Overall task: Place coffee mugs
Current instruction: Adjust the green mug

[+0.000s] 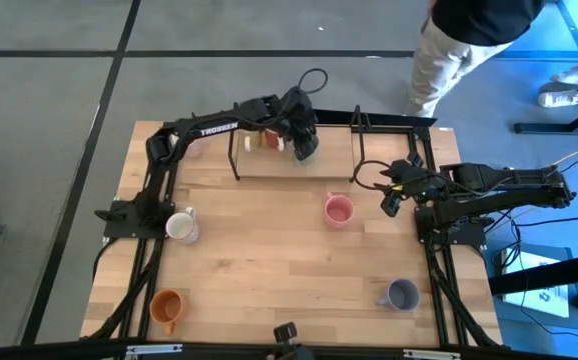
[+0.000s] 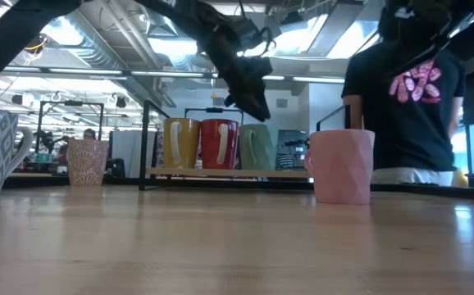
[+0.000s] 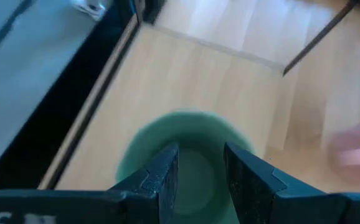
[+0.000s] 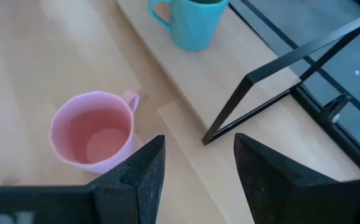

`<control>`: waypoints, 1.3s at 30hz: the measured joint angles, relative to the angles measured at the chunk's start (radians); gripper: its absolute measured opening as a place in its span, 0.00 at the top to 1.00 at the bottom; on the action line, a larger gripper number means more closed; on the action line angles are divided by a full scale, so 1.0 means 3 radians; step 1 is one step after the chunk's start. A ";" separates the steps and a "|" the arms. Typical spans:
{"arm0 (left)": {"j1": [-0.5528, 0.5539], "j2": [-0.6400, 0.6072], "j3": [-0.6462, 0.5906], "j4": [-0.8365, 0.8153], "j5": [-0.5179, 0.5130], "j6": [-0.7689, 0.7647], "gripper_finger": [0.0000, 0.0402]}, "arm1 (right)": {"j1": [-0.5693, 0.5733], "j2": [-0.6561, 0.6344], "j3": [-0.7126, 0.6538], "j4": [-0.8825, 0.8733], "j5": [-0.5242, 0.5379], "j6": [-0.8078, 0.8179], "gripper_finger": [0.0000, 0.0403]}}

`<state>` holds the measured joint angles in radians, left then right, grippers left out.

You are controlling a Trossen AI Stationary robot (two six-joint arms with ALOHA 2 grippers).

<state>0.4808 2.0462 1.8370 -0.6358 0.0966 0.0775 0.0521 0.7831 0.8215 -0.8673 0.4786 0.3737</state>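
Observation:
My left gripper reaches to the shelf at the table's far side. It hangs open just above the green mug, which stands upright on the shelf; the low view shows the gripper clear of the green mug's rim. A yellow mug and a red mug stand beside it on the shelf. On the table stand a pink mug, a white patterned mug, an orange mug and a purple-grey mug. My right gripper waits open at the table's right, near the pink mug.
The shelf has a black wire frame whose leg stands near my right gripper. A beige patterned cup stands on the table's far left. A person stands beyond the far edge. Bare wood lies in the table's middle and near side.

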 joint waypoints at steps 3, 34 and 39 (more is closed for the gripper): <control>0.0000 0.0100 -0.0001 -0.0011 -0.0022 0.0068 0.70 | 0.0000 0.0001 0.0000 0.0003 0.0062 0.0000 0.56; -0.0043 0.0199 -0.0003 0.0266 -0.0962 0.0110 0.70 | 0.0000 0.0000 0.0000 -0.0013 0.0088 0.0149 0.56; -0.0028 0.0195 -0.0003 0.0341 -0.1069 0.0125 0.70 | 0.0000 0.0000 0.0000 -0.0011 0.0088 0.0149 0.56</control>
<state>0.4725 2.1048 1.8362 -0.5335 -0.2241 0.1150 0.0521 0.7830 0.8215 -0.8707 0.5049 0.4183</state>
